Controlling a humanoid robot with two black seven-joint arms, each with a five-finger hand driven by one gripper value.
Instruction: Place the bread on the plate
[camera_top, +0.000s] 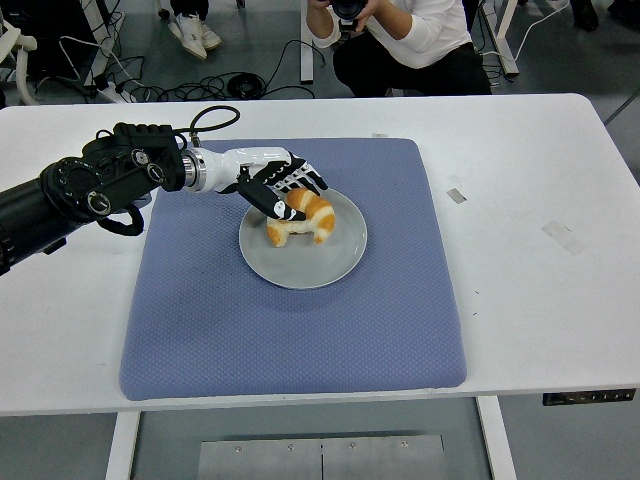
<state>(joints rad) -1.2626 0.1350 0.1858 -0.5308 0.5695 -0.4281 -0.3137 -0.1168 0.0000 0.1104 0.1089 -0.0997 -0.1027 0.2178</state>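
Note:
A golden-brown bread roll (308, 219) lies on the grey round plate (320, 262), in its upper left part. The plate sits on a blue mat (200, 320). My left hand (283, 193) reaches in from the left and is over the roll's upper left side. Its fingers (300, 182) curl over the top of the roll and the thumb presses its left side, so the hand still holds it. The roll's underside touches the plate. The right arm is out of view.
The blue mat covers the middle of the white table (540, 180). Small tape marks (562, 235) lie on the table at the right. A person (400, 40) crouches behind the far edge, holding a camera.

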